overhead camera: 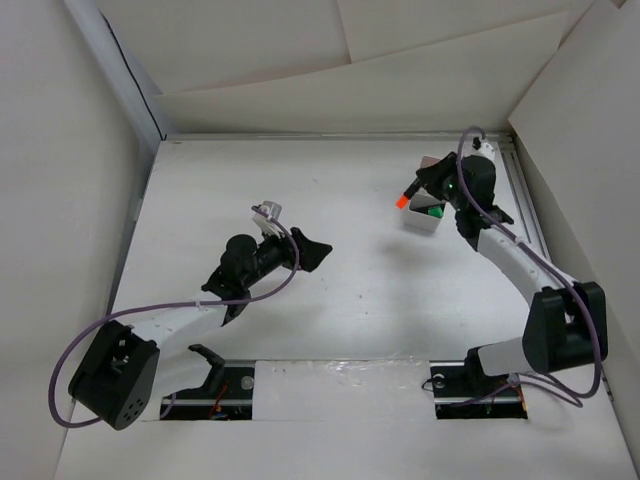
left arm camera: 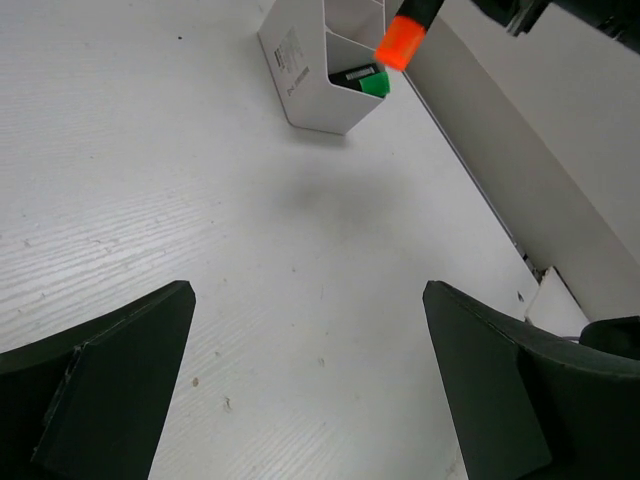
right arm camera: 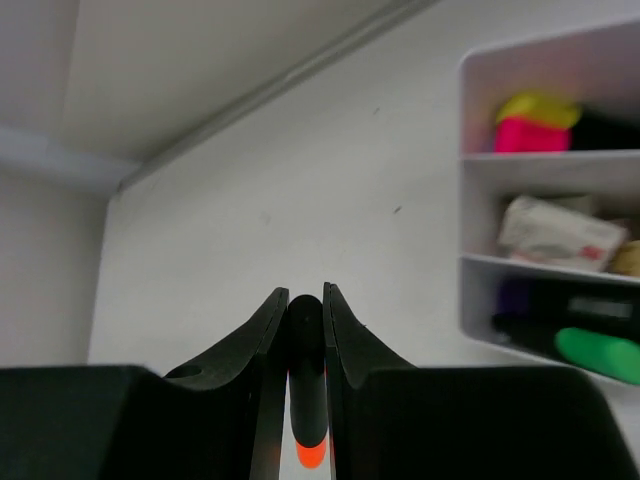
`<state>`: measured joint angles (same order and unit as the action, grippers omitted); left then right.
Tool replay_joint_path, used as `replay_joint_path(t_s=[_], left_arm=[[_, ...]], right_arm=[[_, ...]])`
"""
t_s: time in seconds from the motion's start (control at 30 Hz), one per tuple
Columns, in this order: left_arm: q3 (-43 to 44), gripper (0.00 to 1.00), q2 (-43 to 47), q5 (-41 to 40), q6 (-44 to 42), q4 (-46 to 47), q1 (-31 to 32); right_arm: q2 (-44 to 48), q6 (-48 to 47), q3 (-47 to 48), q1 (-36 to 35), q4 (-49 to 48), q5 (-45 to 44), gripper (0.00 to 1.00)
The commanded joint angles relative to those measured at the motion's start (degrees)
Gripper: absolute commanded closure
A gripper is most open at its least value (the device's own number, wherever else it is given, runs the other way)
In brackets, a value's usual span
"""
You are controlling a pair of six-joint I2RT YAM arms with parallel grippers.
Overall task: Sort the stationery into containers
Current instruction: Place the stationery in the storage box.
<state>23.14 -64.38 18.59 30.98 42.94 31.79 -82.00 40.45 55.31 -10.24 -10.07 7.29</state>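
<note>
Nearest us, our left gripper stands spread wide above the table, holding nothing. Farther out, our right gripper pinches an orange-ended black marker just beside the white box. Its compartments already hold green, tan, pink and yellow pieces; we see no loose stationery, so this marker seems the last

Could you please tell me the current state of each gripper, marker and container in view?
left gripper: open, empty.
right gripper: shut on the orange-tipped marker.
orange-tipped marker: gripped, in the air, not yet in the white box.
white box: upright, open-topped, partly filled.
green-ended marker: lying in an end compartment of the box.
</note>
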Motion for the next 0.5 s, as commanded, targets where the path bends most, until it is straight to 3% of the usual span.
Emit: replay_joint_path(t_s=[0.0, 0.03, 0.27, 0.47], left_arm=[[-0.55, 0.02, 1.8, -1.09, -1.01, 1.89, 0.11], [-0.55, 0.0, 1.8, -1.1, -1.01, 1.89, 0.11], [-1.16, 0.0, 2.33, 0.31, -0.48, 3.29, 0.11], [-0.64, 0.0, 2.33, 0.31, -0.48, 2.59, 0.11]], right_arm=[[4.29, -5.11, 2.52, -0.66, 3.47, -21.84, 1.0], [4.3, -5.81, 2.52, -0.66, 3.47, -27.53, 1.0], [-1.75, -7.93, 5.85, -2.76, 4.09, -44.96, 1.0], [-6.95, -8.45, 8.49, -4.0, 4.09, -49.38, 1.0]])
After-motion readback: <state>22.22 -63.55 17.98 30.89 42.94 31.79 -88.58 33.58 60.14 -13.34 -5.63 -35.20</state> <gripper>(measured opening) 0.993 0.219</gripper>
